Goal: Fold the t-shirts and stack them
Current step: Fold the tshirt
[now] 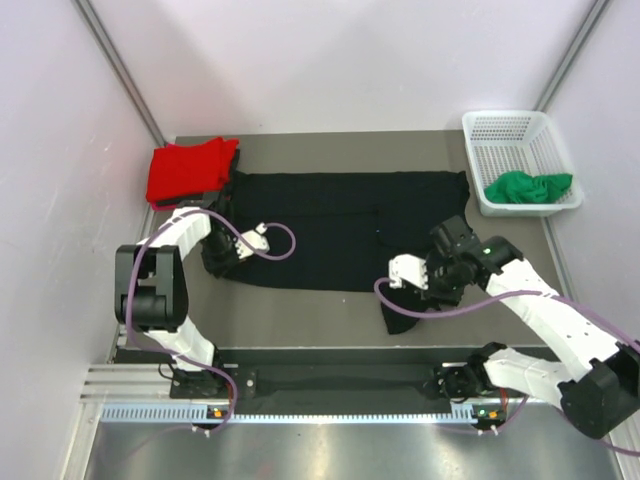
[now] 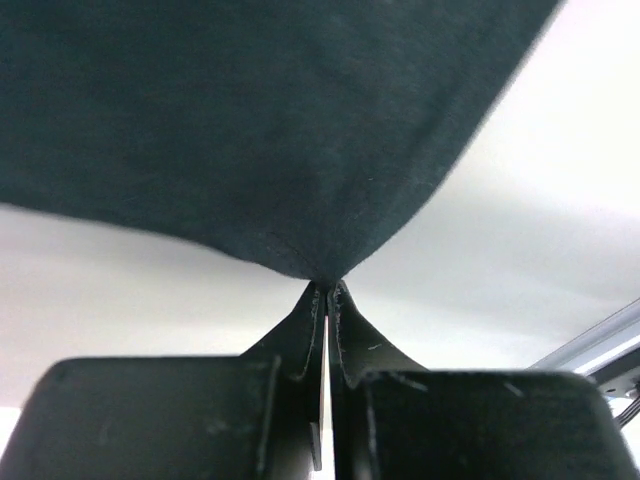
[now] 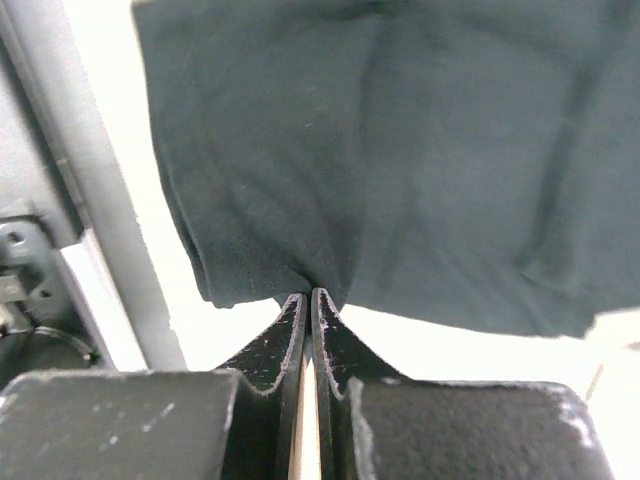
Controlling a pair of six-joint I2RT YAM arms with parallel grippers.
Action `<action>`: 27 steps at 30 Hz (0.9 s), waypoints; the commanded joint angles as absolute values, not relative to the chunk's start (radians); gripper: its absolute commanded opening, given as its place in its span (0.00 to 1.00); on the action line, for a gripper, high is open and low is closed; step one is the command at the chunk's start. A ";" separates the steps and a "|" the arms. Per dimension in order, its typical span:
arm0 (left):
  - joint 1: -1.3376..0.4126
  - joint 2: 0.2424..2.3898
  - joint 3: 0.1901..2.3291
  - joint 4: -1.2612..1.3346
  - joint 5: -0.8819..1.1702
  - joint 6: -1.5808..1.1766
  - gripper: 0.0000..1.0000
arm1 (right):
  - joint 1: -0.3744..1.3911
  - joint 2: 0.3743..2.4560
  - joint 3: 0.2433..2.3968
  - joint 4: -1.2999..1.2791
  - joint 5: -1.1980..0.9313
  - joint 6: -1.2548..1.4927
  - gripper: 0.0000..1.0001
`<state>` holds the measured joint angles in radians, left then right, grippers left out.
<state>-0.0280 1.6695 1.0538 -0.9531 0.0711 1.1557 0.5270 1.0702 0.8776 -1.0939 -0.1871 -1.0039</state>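
Closest to each wrist camera are black fingers point(image 2: 300, 330) pressed flat together. Your left hand point(image 2: 327, 285) is fully closed, pinching the near left edge of the black t-shirt point(image 1: 340, 225), and the cloth gathers to a point at the fingertips. Your right hand point(image 3: 305, 295) is closed just as tightly on the same shirt's near right corner, where a flap dips toward the arms.

Seen from above, the black t-shirt lies spread across the middle of the worktop point(image 1: 300, 315). Its long axis runs left to right, and you cannot tell which end is the collar. A red t-shirt point(image 1: 190, 170) sits as a compact bundle at the far left corner, just beside the black one. A green t-shirt point(image 1: 528, 187) lies crumpled in the white basket point(image 1: 505, 125) at the far right. The edge of a pink shirt is in view under the red one.

The task looks to be past its middle. The red shirt may be folded, the black one is gripped for a fold, the green one waits, and the red one is already stacked on others.
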 commanded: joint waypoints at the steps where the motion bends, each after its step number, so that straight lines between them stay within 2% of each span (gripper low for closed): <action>1: -0.021 1.618 1.158 -1.045 0.129 1.177 0.00 | 0.470 1.038 0.969 -1.101 -0.189 -0.983 0.00; 11: -0.021 1.689 1.316 -1.089 0.124 1.137 0.00 | 0.351 1.095 1.097 -1.033 -0.184 -1.015 0.00; 27: -0.006 1.838 1.477 -1.035 0.086 1.082 0.00 | 0.178 1.419 1.405 -0.885 -0.230 -0.977 0.00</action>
<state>-0.0143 1.8103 1.4143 -1.0473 0.0864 1.1000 0.2035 1.3674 1.3327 -0.9436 -0.2012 -1.0008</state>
